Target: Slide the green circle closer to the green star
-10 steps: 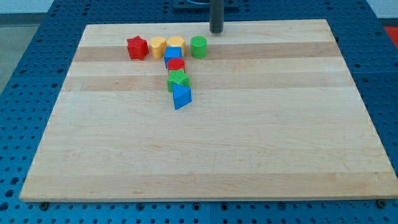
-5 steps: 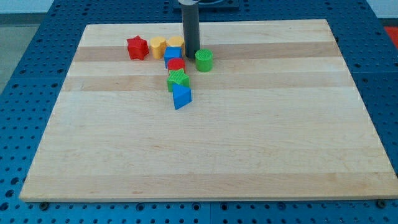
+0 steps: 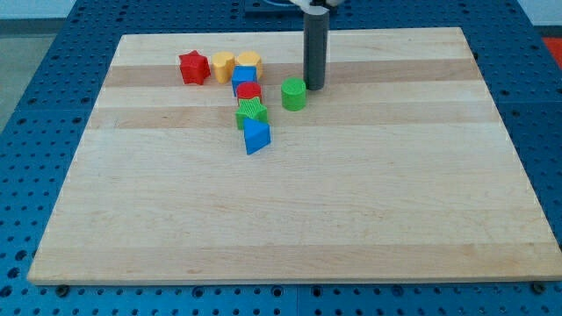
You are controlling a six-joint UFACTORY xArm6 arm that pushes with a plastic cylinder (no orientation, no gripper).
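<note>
Green circle (image 3: 294,94) sits on the desk (image 3: 351,202) near the view's top, a small gap right of the green star (image 3: 251,112). Left to right: red star (image 3: 193,68), two yellow blocks (image 3: 222,63), then the blue/red/green star/blue column, green circle, and my tip (image 3: 313,86) just at its upper right. No hand on this rig, just the rod; open board runs to the right and bottom edges.
</note>
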